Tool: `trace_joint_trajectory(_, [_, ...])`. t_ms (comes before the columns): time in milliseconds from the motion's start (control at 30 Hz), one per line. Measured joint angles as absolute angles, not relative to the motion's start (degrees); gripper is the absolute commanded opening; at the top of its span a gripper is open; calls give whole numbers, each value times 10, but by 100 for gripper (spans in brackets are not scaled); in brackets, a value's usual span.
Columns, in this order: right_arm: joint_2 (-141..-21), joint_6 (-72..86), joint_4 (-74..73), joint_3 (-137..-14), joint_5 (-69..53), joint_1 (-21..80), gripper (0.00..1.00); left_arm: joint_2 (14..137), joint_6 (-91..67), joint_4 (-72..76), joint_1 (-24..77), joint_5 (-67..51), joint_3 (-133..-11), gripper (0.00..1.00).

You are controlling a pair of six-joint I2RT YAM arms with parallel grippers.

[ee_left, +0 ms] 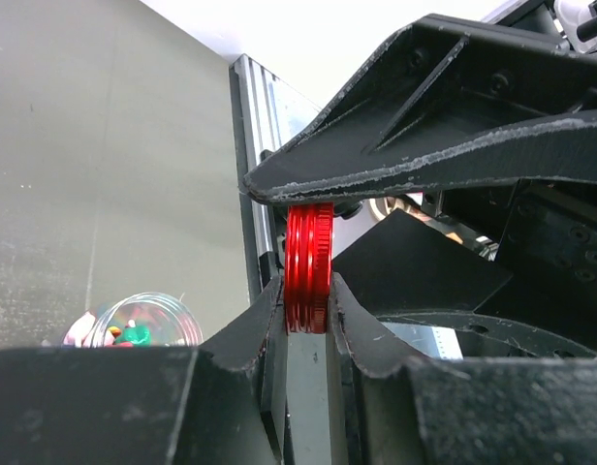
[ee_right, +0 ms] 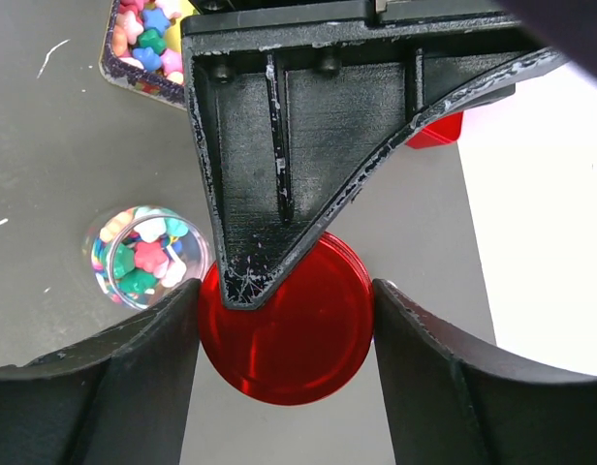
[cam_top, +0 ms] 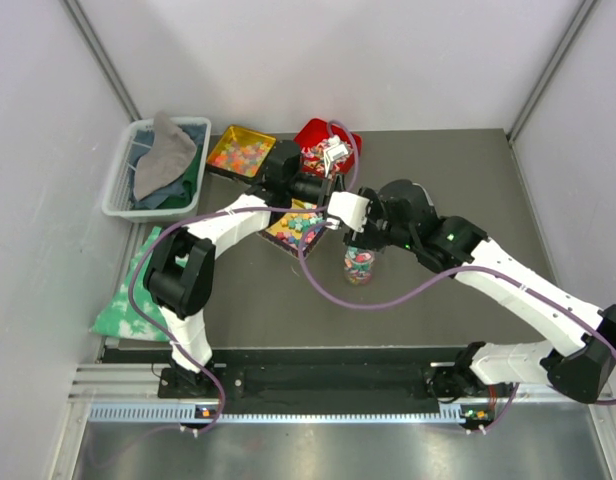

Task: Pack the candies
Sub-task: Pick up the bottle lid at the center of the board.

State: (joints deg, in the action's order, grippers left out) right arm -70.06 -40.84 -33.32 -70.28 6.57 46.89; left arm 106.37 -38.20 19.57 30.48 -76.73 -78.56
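**Pinching, edge-on**

A red lid (ee_left: 309, 262) is pinched edge-on in the left gripper (ee_left: 306, 293). It is flanked closely by the fingers of the right gripper (ee_right: 287, 300); whether they press it cannot be told. Candies (ee_right: 143, 254) are seen in a jar (ee_right: 91, 257) below and left of that gripper.

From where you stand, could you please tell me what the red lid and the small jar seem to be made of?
The red lid looks like metal with a glossy coloured finish, judging by the bright sheen on its ribbed rim, though hard plastic is possible. The small jar is clear, either glass or plastic; the candies show through its wall.
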Motion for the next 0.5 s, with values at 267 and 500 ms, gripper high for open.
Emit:
trace_joint_trajectory(267, [-702, -403, -341, -708, 64, 469, 53, 1064, -377, 193, 305, -770, -787, 44])
trace_joint_trajectory(500, [-701, -403, -340, -713, 66, 469, 53, 1067, -370, 185, 303, -772, -792, 95])
